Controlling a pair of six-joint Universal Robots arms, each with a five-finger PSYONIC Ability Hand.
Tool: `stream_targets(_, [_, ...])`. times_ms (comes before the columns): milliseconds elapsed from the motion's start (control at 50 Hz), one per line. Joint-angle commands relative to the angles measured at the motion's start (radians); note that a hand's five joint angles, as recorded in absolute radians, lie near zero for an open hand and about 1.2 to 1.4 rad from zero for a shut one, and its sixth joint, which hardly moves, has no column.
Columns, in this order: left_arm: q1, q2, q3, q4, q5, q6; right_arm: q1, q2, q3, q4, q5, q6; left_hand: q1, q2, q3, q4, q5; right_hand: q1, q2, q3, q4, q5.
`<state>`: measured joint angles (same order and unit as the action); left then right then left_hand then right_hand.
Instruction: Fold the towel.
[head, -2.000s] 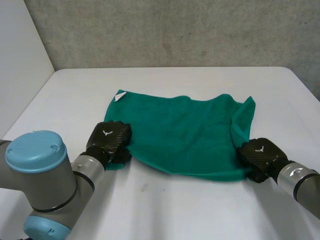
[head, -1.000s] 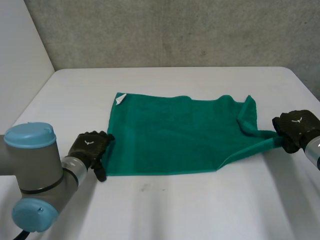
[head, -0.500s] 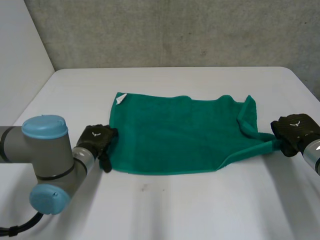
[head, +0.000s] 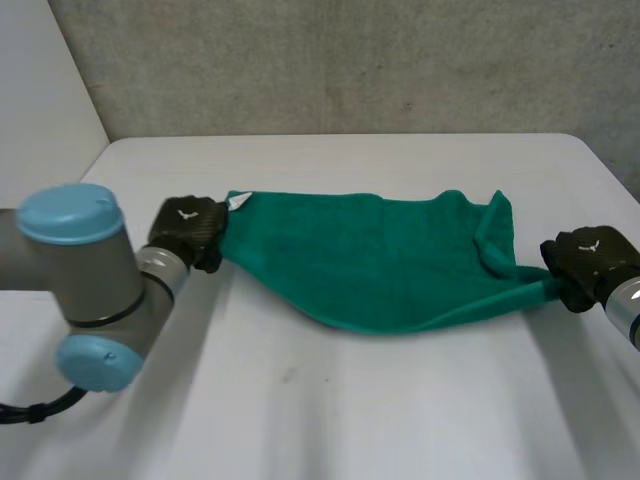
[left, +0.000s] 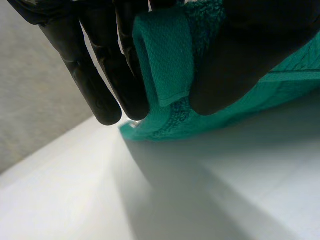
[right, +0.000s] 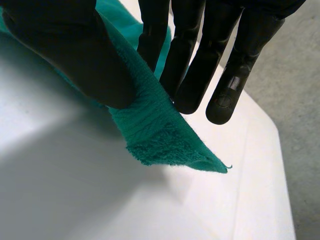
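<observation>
Overall, in the head view, the green towel (head: 380, 260) is stretching across the middle of the white table (head: 350, 400) between the two hands. The left hand (head: 188, 230) is sitting at the towel's left end, touching it just beside a small white tag (head: 238, 201) at the far left corner. The right hand (head: 585, 262) is sitting at the opposite end, where the cloth is narrowing into a drawn-out corner that is reaching into the hand. The near edge is running in a shallow curve from one hand to the other. The far right corner (head: 495, 225) is standing up in a crumpled fold. The left arm's light-blue cap (head: 68, 215) is showing at the table's left side.

Next, in the left wrist view, the fingers (left: 107, 75) and the thumb (left: 240, 60) are pinching a folded edge of the towel between them. The cloth is emerging at the fingertips and is lying close above the table.

Lastly, in the right wrist view, the thumb (right: 75, 55) is pressing the towel against the nearly straight fingers (right: 195, 65), so this hand is also gripping cloth. A pointed corner is sticking out past the fingertips, hanging just over the table.
</observation>
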<state>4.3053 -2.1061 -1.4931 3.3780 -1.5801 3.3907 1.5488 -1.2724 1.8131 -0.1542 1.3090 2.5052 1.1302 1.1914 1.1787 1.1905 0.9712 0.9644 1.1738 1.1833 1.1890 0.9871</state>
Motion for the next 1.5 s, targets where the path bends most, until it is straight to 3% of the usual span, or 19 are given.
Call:
stream_targets(20, [0.074, 0.276, -0.199, -0.089, -0.058, 0.016, 0.002, -0.139, -0.011, 0.096, -0.004, -0.038, 0.266, 0.205, 0.218, 0.206, 0.25, 0.432, 0.222, 0.213, 0.207, 0.235])
stream_targets(220, [0.148, 0.527, -0.384, -0.31, -0.054, 0.108, 0.002, -0.304, 0.034, 0.51, 0.007, -0.334, 0.266, 0.205, 0.218, 0.206, 0.25, 0.432, 0.222, 0.213, 0.207, 0.235])
stream_targets(340, [0.163, 0.549, -0.467, -0.341, -0.049, 0.145, 0.014, -0.301, 0.104, 0.575, 0.004, -0.451, 0.266, 0.205, 0.218, 0.206, 0.25, 0.432, 0.222, 0.213, 0.207, 0.235])
stream_targets(420, [0.168, 0.497, -0.466, -0.33, -0.049, 0.145, 0.036, -0.228, 0.118, 0.552, 0.027, -0.482, 0.266, 0.205, 0.218, 0.206, 0.25, 0.432, 0.222, 0.213, 0.207, 0.235])
stream_targets(520, [0.152, 0.316, -0.379, -0.292, -0.05, 0.147, 0.129, -0.063, 0.007, 0.478, 0.113, -0.477, 0.266, 0.205, 0.218, 0.206, 0.25, 0.432, 0.222, 0.213, 0.207, 0.235])
stream_targets(580, [0.145, 0.221, -0.264, -0.287, -0.058, 0.147, 0.172, -0.015, -0.089, 0.449, 0.166, -0.459, 0.266, 0.205, 0.218, 0.206, 0.25, 0.432, 0.222, 0.213, 0.207, 0.235])
stream_targets(660, [0.125, 0.155, -0.038, -0.281, -0.066, 0.141, 0.238, 0.044, -0.364, 0.391, 0.242, -0.367, 0.266, 0.205, 0.218, 0.206, 0.25, 0.432, 0.222, 0.213, 0.207, 0.235])
stream_targets(720, [0.107, 0.141, 0.171, -0.276, -0.073, 0.127, 0.246, 0.047, -0.419, 0.381, 0.245, -0.345, 0.266, 0.205, 0.218, 0.206, 0.25, 0.432, 0.222, 0.213, 0.207, 0.235])
stream_targets(740, [0.105, 0.14, 0.229, -0.269, -0.08, 0.119, 0.266, 0.048, -0.628, 0.321, 0.246, -0.239, 0.266, 0.205, 0.218, 0.206, 0.25, 0.432, 0.222, 0.213, 0.207, 0.235])
stream_targets(860, [0.114, 0.164, 0.504, -0.091, -0.173, -0.059, 0.267, 0.025, -0.842, 0.096, 0.245, -0.027, 0.266, 0.205, 0.218, 0.206, 0.25, 0.432, 0.222, 0.213, 0.207, 0.235])
stream_targets(980, [0.108, 0.222, 0.502, 0.027, -0.205, -0.09, 0.26, -0.08, -0.79, -0.142, 0.242, 0.043, 0.266, 0.205, 0.218, 0.206, 0.25, 0.432, 0.222, 0.213, 0.207, 0.235])
stream_targets(1200, [0.131, 0.21, 0.229, 0.076, -0.193, -0.108, 0.266, -0.074, -0.552, -0.143, 0.168, 0.043, 0.266, 0.205, 0.218, 0.206, 0.25, 0.432, 0.222, 0.213, 0.207, 0.235])
stream_targets(1320, [0.14, 0.1, 0.088, 0.141, -0.15, -0.139, 0.269, 0.063, -0.426, -0.142, 0.127, 0.041, 0.266, 0.205, 0.218, 0.206, 0.25, 0.432, 0.222, 0.213, 0.207, 0.235])
stream_targets(1500, [0.136, -0.09, 0.021, 0.141, -0.115, -0.131, 0.269, 0.353, -0.425, -0.125, 0.136, 0.037, 0.266, 0.205, 0.218, 0.206, 0.25, 0.432, 0.222, 0.213, 0.207, 0.235])
